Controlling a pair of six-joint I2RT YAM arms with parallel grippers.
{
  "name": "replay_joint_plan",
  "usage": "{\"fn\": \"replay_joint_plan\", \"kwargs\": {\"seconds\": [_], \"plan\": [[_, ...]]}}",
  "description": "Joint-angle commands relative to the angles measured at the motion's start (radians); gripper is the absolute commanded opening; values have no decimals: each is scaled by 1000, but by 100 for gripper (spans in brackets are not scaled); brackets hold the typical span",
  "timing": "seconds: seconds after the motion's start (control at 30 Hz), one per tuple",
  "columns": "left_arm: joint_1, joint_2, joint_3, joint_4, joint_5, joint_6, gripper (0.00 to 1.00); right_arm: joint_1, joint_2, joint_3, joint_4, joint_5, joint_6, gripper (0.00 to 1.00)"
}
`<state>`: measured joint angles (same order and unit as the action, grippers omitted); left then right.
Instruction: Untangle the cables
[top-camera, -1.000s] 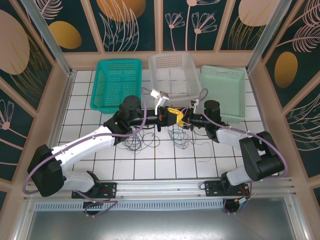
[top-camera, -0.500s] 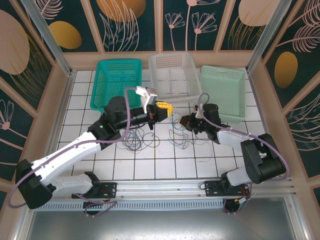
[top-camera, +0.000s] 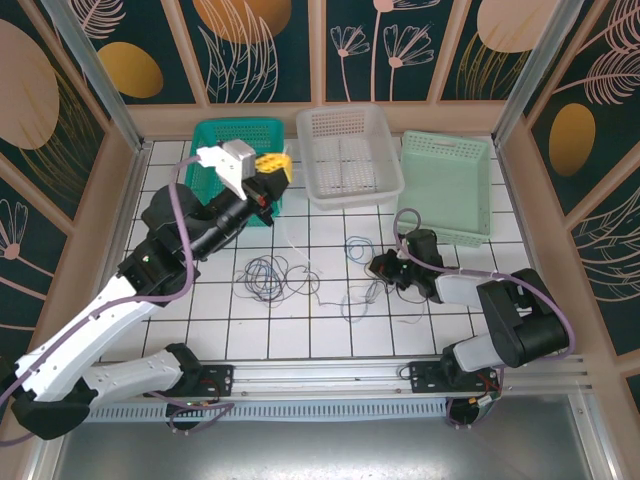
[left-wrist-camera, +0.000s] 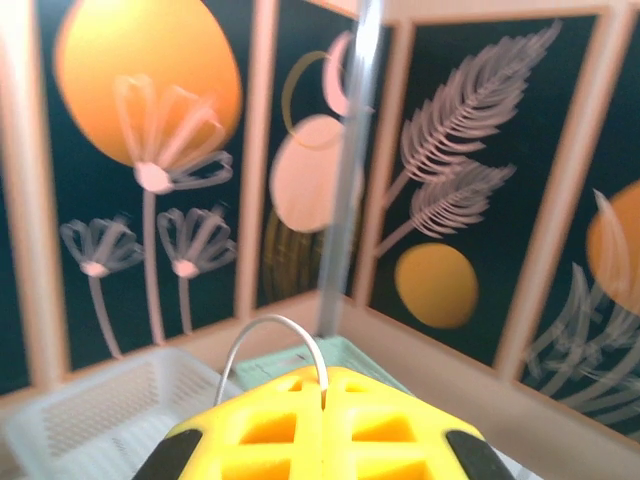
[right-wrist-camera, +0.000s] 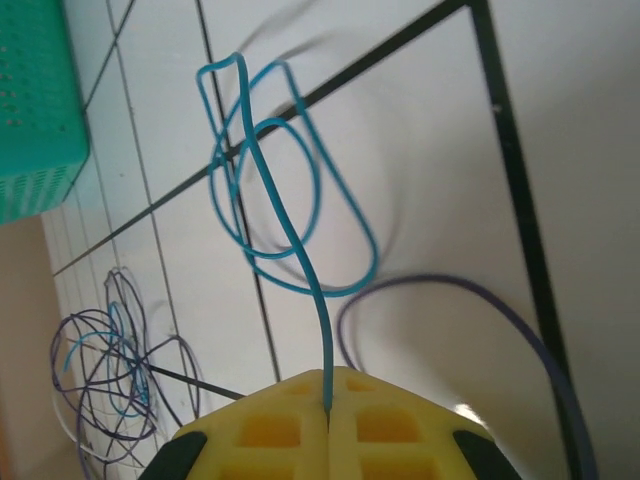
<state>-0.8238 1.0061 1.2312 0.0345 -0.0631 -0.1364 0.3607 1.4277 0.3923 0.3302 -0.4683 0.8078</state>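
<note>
Cables: the main tangle lies loose on the white tiled table, left of centre. Smaller loops lie to its right, near the right hand.

Right hand: low over the table, right of centre. Its yellow fingers are pressed together, with a blue cable pinched in the seam. That cable runs away from the hand in loops over the tiles. A dark cable arcs just beside the fingers.

Left hand: high above the table, farther off and to the left, over the right side of the teal basket. It is closed on a grey-white cable, which arches up out of the seam. In the top view a thin pale strand hangs from this hand toward the tangle.

Far row, left to right: teal basket, white basket, pale green basket.
</note>
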Motion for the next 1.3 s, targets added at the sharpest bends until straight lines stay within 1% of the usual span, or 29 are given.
{"fn": "replay_joint_plan", "kwargs": {"seconds": [0.0, 0.1, 0.23, 0.37, 0.5, 0.57, 0.73, 0.97, 1.1, 1.17, 1.27], "plan": [[8, -23, 59, -12, -164, 84, 0, -3, -7, -21, -7, 33, -30, 0], [11, -14, 73, 1, -195, 115, 0, 0, -12, -24, 6, 28, -25, 0], [18, 9, 82, 0, -268, 139, 0, 2, -28, -18, 1, 33, -35, 0], [46, 38, 109, -4, -340, 160, 0, 3, -42, -17, -11, 39, -48, 0], [66, 37, 156, 25, -395, 215, 0, 2, -33, -25, -22, 63, -53, 0], [67, 28, 188, 49, -396, 242, 0, 1, -14, -31, -19, 76, -49, 0], [66, 27, 296, 61, -347, 282, 0, 1, 46, -39, -14, 109, -47, 0], [67, 29, 407, 62, -358, 344, 0, 1, 97, -33, -3, 125, -55, 0], [67, 40, 468, 47, -336, 358, 0, 2, 117, -28, 2, 126, -55, 0], [66, 57, 481, 32, -340, 362, 0, 3, 125, -26, 20, 105, -53, 0], [67, 79, 454, 33, -365, 368, 0, 6, 120, -17, 36, 82, -52, 0]]}}
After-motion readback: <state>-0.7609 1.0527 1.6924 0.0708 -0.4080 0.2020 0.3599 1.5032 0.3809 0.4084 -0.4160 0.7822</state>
